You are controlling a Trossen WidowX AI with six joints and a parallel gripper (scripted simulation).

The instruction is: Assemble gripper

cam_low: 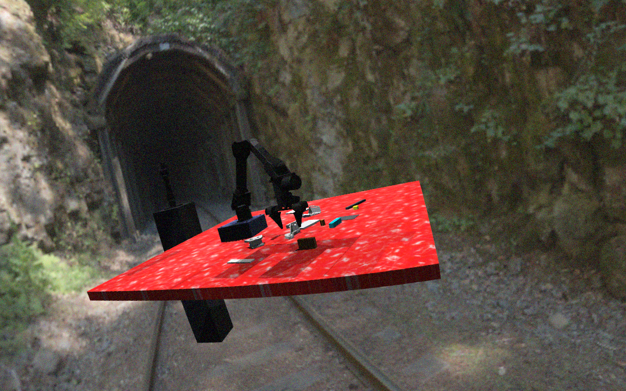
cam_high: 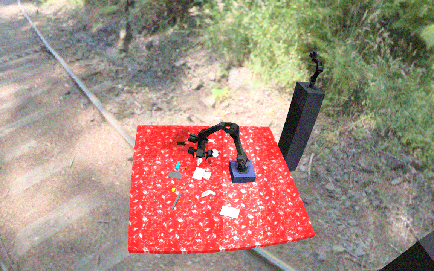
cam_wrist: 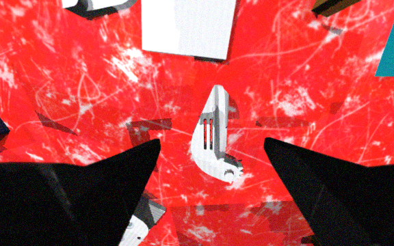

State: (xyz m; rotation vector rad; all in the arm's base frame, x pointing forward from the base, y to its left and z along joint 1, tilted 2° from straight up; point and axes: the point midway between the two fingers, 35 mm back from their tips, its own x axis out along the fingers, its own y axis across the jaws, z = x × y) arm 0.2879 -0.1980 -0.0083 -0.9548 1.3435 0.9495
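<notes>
My gripper [cam_high: 200, 158] [cam_low: 289, 227] [cam_wrist: 211, 143] is open and empty, pointing down over a white toothed jaw [cam_high: 199, 161] [cam_low: 292, 232] [cam_wrist: 200, 150]. In the wrist view this jaw shows between the fingertips, slots and gear teeth visible; it lies on the table, untouched as far as I can tell. The other white jaw [cam_high: 208, 193] [cam_low: 313, 210] lies farther off. One white part with holes [cam_high: 215, 153] [cam_low: 255, 241] [cam_wrist: 137, 230] lies beside the gripper, partly hidden by a finger in the wrist view. A second white part [cam_high: 207, 175] [cam_wrist: 102, 4] lies beyond. I cannot tell which is gripper base or housing plate.
A white block [cam_high: 198, 173] [cam_wrist: 190, 27] lies ahead of the jaw. Around are a cyan block [cam_high: 177, 165] [cam_low: 335, 222] [cam_wrist: 393, 48], small brown block [cam_high: 185, 168] [cam_low: 322, 222], larger brown block [cam_high: 181, 143] [cam_low: 306, 243], grey plate [cam_high: 174, 174] and white plate [cam_high: 229, 211]. The arm stands on a blue box [cam_high: 243, 177].
</notes>
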